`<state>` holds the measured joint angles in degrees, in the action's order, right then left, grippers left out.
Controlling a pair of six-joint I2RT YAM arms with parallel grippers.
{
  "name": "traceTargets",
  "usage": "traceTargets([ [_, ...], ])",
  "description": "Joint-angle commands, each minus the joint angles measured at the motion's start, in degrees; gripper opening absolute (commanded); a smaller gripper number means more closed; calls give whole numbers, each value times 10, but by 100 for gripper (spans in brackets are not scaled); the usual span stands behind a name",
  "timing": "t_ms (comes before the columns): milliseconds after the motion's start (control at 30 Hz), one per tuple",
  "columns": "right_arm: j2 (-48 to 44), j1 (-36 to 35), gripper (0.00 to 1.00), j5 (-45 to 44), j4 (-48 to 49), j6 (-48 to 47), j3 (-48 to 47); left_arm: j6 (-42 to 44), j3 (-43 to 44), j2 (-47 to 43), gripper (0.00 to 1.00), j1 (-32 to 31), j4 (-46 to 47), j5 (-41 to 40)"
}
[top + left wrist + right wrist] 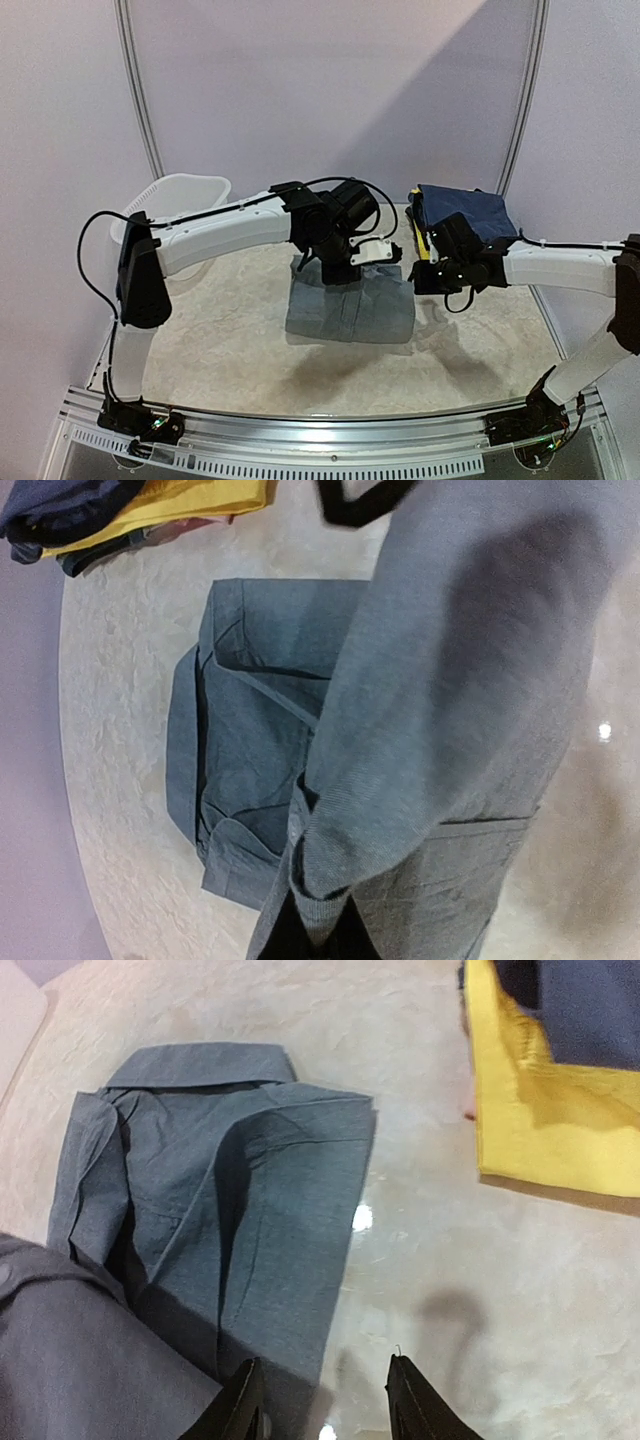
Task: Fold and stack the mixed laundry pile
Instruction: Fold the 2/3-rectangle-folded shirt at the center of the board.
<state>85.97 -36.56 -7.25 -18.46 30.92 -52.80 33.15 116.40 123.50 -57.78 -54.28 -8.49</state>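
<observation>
The left gripper (318, 935) is clamping shut on a fold of the grey garment (350, 310), holding that part raised while the rest is lying folded flat on the table (230, 330) directly beneath it. The right gripper (325, 1405) is hovering with its fingers apart and nothing between them, the grey garment's edge lying just ahead of its left fingertip. Farther ahead and to its right, the yellow garment (540, 1130) is lying under the navy top (590, 1010), apart from the grey garment.

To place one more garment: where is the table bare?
Bare: the near strip between grey garment and arm bases; the left part between garment and white basin. Crowded: the gap between garment and folded stack, where the right gripper hangs.
</observation>
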Motion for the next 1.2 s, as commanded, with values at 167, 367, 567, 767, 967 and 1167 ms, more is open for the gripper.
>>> traceTargets([
  [167, -89, 4, 42, -68, 53, 6, 58, 58, 162, 161, 0, 107, -5, 102],
  [367, -57, 4, 41, -20, 86, -1, 50, 66, 225, 240, 0, 142, 31, 129],
  [567, -13, 4, 40, 30, 112, -12, 31, 41, 232, 284, 0, 173, 62, 149],
  [767, 31, 4, 40, 66, 122, -22, 2, 26, 223, 297, 0, 179, 43, 157],
  [967, 24, 3, 39, 85, 115, -31, -9, -7, 88, 224, 2, 158, 52, 188],
  [1167, -21, 3, 40, 76, 89, -45, -23, -53, -131, 82, 3, 119, 142, 218],
])
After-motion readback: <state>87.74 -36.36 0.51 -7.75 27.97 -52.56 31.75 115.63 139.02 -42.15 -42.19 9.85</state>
